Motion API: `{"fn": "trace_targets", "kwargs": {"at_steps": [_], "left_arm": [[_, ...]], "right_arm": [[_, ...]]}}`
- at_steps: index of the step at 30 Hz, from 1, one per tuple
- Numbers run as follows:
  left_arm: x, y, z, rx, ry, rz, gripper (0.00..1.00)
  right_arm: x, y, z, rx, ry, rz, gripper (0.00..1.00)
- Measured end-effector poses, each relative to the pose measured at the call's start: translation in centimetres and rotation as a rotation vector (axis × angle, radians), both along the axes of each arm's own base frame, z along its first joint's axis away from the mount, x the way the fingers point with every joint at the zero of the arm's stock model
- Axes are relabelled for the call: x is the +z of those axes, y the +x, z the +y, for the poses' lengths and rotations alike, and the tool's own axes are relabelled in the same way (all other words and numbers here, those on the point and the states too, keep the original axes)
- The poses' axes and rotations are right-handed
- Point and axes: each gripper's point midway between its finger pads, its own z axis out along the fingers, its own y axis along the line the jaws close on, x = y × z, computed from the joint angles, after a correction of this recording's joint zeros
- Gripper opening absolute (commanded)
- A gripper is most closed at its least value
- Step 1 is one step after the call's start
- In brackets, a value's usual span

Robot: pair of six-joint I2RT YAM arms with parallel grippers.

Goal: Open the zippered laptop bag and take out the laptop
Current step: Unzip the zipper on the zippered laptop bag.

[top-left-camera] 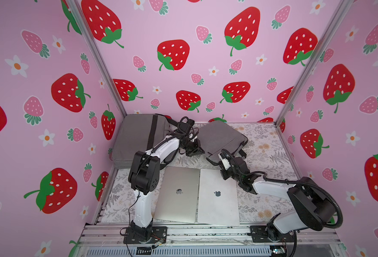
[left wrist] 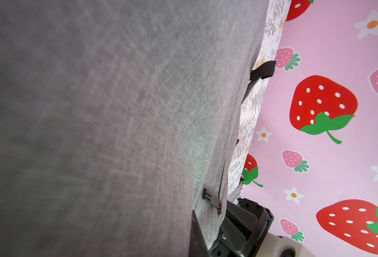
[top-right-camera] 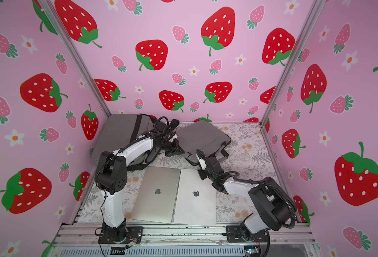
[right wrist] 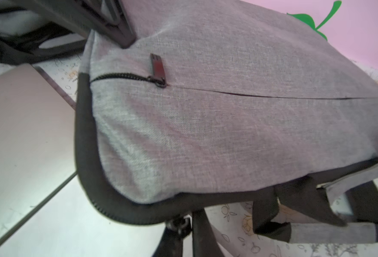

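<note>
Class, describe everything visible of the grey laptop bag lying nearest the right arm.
The laptop bag is grey woven fabric with black trim and grey-and-black handles. A front pocket zip carries a dark pull tab. It lies skewed at the back of the floral table cover, behind the laptops. The left gripper touches one corner.
</note>
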Motion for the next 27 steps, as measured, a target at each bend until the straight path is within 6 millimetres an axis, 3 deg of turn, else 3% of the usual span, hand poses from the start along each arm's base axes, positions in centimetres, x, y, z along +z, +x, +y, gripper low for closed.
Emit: {"fn": "trace_targets", "kwargs": {"at_steps": [8,27], "left_arm": [[1.1,0.3,-0.2,-0.006,0.0,-0.019,0.0],[0.9,-0.7,-0.1,-0.016,0.007,-0.021,0.0]], "right_arm": [[1.4,-0.1,-0.3,-0.009,0.016,-0.023,0.0],[-0.3,0.9,-3.2,-0.032,0.151,0.204,0.0]]}}
